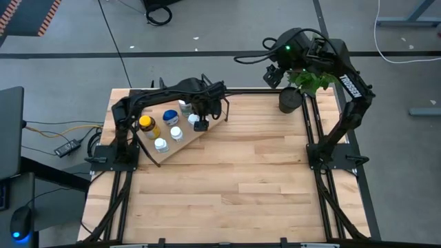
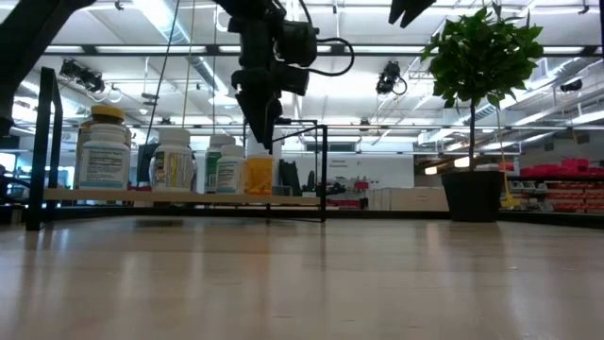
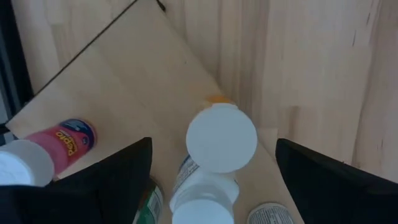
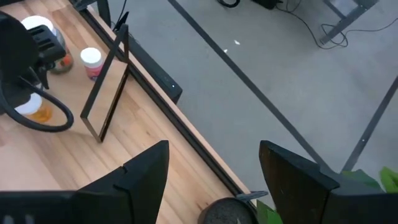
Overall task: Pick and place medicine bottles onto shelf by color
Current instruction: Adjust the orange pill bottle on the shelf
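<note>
Currently placing step: medicine bottles point(image 1: 165, 129) grouped on shelf point(image 1: 180, 146), tabletop's left; left pincer point(image 3: 211, 165) released, hovering above orange bottle point(image 2: 258, 176) on shelf's edge. Next: probably lift clear. Right pincer point(image 4: 214, 168) released, idle above plant pot point(image 1: 290, 100)

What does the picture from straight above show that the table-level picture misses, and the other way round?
Only the overhead view shows the bottle caps from above, a yellow cap and a blue cap among white ones, plus the right gripper beyond the table's far edge. Only the table-level view shows the bottle labels and the orange bottle side-on. Both show the shelf, the left gripper over it, and the potted plant.
</note>
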### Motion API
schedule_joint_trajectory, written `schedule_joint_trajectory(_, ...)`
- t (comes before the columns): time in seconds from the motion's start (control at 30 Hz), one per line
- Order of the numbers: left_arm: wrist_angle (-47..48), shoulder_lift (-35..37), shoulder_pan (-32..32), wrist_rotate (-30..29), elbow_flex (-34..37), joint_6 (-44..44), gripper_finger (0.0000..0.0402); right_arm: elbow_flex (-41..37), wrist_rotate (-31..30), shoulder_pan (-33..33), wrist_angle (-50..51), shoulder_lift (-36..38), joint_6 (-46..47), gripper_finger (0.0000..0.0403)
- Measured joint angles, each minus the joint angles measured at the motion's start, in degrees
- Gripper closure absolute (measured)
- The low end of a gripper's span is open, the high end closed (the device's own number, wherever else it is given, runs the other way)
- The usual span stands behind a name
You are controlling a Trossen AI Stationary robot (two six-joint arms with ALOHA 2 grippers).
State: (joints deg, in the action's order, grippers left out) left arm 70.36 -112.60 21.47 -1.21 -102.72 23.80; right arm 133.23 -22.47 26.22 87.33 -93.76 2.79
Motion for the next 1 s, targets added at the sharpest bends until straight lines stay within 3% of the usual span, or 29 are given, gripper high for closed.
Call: schedule_joint_trajectory(1.0, -0.31, -5.74, -0.22, -0.34, 0.02, -0.38, 0.0054, 0.00, -0.62, 1.76, -0.02, 0.00, -2.10, 0.0146)
